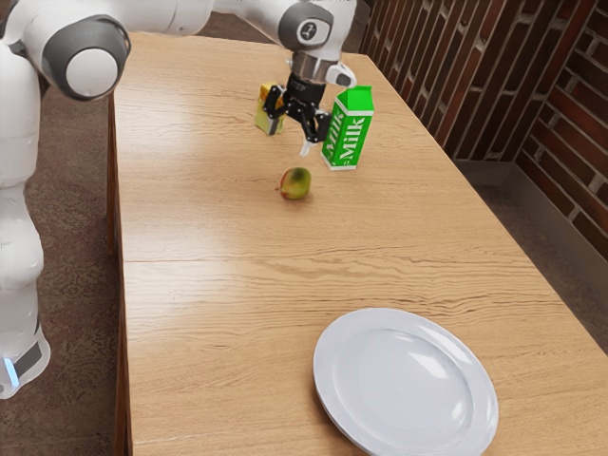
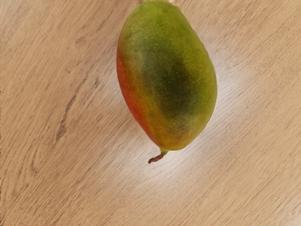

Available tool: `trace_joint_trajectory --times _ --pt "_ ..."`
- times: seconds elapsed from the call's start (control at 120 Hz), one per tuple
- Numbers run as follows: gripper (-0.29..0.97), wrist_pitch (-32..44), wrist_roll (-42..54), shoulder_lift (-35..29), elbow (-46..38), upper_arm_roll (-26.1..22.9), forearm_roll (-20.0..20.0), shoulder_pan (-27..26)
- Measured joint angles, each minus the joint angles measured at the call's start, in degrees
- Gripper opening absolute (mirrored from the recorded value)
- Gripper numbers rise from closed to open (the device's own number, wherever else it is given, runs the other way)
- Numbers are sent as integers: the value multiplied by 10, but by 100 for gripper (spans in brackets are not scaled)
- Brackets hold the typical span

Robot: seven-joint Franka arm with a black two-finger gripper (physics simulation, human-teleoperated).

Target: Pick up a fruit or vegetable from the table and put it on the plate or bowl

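A green mango with a red flank lies on the wooden table, its short stem pointing away from the hand. My black gripper hangs a short way above it, open, with nothing between the fingers. A white plate rests at the near end of the table, toward the exterior view's right, well apart from the mango.
A green milk carton stands upright just right of the gripper, close to the fingers. A small yellow-green box stands behind the gripper. A brick wall runs along the table's far right side.
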Motion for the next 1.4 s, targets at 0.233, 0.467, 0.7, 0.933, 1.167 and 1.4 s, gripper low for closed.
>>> trace_joint_trajectory --times 0.233,0.467,0.7,0.933,1.167,1.4 --pt "68 18 -3 26 2 -64 6 83" --pt "68 27 4 40 -1 -67 3 71" --pt "68 34 8 52 -12 -66 -6 68" --pt "68 39 12 91 26 -96 5 108" --pt "68 49 15 123 30 -119 10 119" --pt "68 60 14 141 29 -126 11 117"
